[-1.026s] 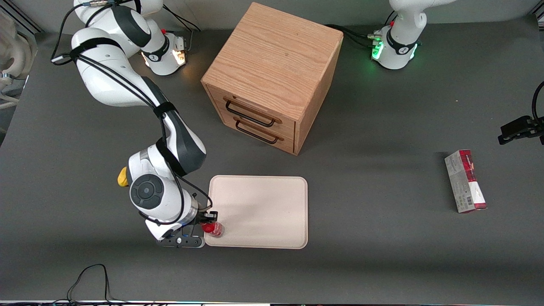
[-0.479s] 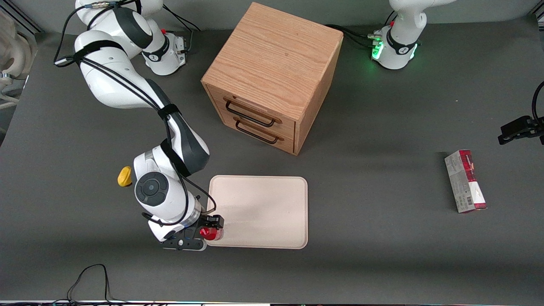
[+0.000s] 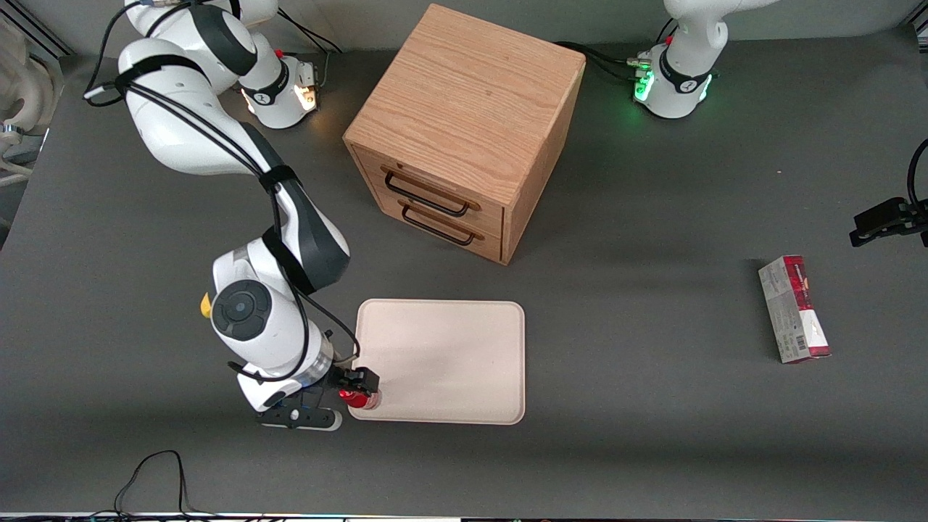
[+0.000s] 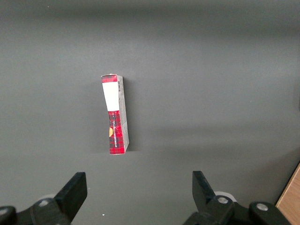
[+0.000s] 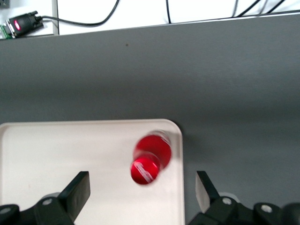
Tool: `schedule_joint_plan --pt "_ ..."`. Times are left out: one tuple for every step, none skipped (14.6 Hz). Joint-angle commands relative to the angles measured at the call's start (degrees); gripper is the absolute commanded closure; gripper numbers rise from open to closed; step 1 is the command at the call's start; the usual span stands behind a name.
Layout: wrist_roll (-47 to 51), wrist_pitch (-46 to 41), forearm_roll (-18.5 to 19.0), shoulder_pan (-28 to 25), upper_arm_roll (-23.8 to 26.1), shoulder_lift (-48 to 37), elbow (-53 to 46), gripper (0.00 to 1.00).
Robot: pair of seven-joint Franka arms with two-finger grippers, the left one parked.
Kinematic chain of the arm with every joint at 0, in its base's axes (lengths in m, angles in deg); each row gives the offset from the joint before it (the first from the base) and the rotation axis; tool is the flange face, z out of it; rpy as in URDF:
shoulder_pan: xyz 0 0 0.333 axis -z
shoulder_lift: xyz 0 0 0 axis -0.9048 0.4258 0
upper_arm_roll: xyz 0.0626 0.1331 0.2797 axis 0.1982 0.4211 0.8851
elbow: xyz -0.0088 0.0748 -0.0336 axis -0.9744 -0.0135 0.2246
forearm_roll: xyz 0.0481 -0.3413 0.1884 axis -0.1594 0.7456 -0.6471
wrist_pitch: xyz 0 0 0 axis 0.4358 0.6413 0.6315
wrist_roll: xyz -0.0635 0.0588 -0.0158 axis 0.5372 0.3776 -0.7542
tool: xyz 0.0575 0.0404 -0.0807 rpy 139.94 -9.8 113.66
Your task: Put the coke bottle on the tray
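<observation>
- Front view: bottle (image 3: 360,396) is standing upright on the tray (image 3: 449,362), in the corner nearest the working arm; gripper (image 3: 353,386) is hovering right over it.
- Right wrist view: fingers (image 5: 77,192) are spreading wide, gripping nothing; bottle (image 5: 149,159) is sitting between them, below.

Red-capped coke bottle (image 5: 151,159) stands upright in the cream tray's (image 3: 449,362) corner.
</observation>
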Motion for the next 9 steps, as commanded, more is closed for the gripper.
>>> schedule_joint_plan --pt "-3.5 -2.3 -6.4 0.1 -5.7 -12.7 12.8 0.0" --pt "-7.9 -2.3 -11.5 -0.6 -9.4 -16.9 17.4 0.0" --pt "-12.1 -2.7 -14.4 -0.8 -12.0 -21.7 22.0 0.0" --pt "-14.4 -4.6 -15.0 -0.7 -13.3 -25.4 25.8 0.0" --pt "-16.2 -6.5 -15.1 -0.6 -14.6 -28.8 28.7 0.0" --pt "-17.4 -7.8 -15.3 -0.4 -16.1 -32.5 32.1 0.0" --pt "-17.6 -7.8 -16.1 -0.3 -17.8 -36.3 35.7 0.0" --pt "-18.8 -7.8 -17.6 0.5 -19.5 -40.1 39.3 0.0" --pt "-21.1 -7.9 -18.1 1.2 -20.6 -43.5 42.4 0.0"
